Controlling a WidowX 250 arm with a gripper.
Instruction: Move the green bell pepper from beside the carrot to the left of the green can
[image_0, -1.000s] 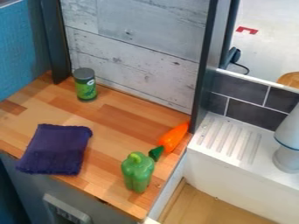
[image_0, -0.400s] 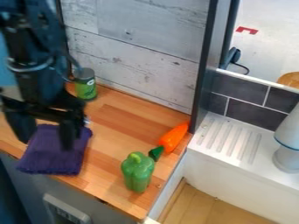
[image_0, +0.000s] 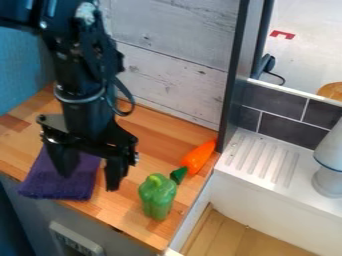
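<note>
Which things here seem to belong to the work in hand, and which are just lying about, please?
Likely in use: black gripper, open; purple cloth, partly behind its fingers.

Seemingly lying about: green pepper; orange carrot; white object at right edge.

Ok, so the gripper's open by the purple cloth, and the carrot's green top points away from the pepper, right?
Not quite: the carrot's green top points toward the pepper, as the camera view shows. The rest is right: the gripper is open by the purple cloth.
</note>
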